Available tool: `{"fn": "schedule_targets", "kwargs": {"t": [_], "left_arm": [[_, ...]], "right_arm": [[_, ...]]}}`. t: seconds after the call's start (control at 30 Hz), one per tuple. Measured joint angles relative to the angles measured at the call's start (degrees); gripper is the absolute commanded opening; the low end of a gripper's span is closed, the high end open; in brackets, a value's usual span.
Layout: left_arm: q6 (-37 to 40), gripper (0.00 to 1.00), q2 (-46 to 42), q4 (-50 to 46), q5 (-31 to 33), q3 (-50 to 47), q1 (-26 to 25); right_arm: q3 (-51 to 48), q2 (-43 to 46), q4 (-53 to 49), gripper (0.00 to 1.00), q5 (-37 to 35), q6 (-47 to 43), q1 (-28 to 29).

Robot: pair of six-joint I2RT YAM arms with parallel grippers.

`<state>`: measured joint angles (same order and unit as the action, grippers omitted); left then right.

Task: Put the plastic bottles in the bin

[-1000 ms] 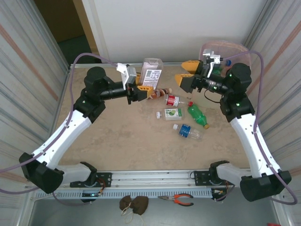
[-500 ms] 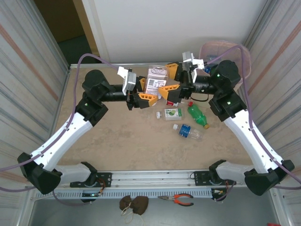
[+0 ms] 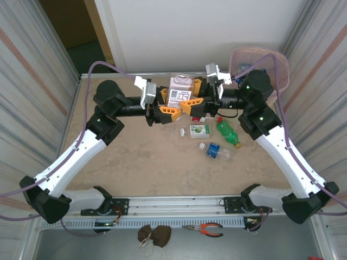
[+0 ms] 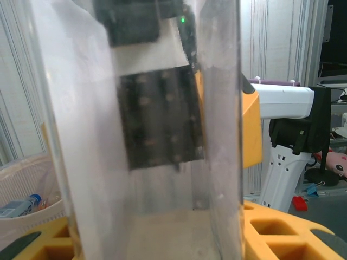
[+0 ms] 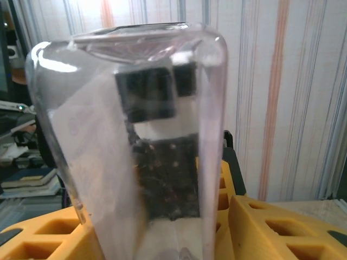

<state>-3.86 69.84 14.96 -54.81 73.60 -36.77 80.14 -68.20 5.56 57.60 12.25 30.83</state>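
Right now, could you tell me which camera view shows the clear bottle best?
The top view: the clear bottle shows whole there, its white label facing the camera, between the left gripper and the right gripper. The left wrist view gives its clear wall up close; the right wrist view gives its wall and rounded end.

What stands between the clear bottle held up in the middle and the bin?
The right arm itself: the right hand is at the clear bottle, and its forearm and elbow lie on the line to the bin in the far right corner. The loose bottles lie nearer, off that line.
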Motion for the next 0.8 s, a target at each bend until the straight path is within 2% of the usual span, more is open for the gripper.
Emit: {"fn": "schedule_targets", "kwargs": {"t": [0.5,0.67,0.8], "left_arm": [[0.2,0.44,-0.9,0.2,1.5,-0.4,-0.1],[0.7,0.51,-1.3,0.2,2.1,-0.6,-0.3],[1.3,0.62,-2.1,0.3,3.4,-1.1,-0.3]], "right_arm": [[0.3,0.0,0.0,0.29,0.5,-2.0,0.8],[0.6,0.0,0.0,0.22,0.3,-2.0,1.0],[0.6,0.0,-0.2,0.21,-0.1,-2.0,1.0]]}}
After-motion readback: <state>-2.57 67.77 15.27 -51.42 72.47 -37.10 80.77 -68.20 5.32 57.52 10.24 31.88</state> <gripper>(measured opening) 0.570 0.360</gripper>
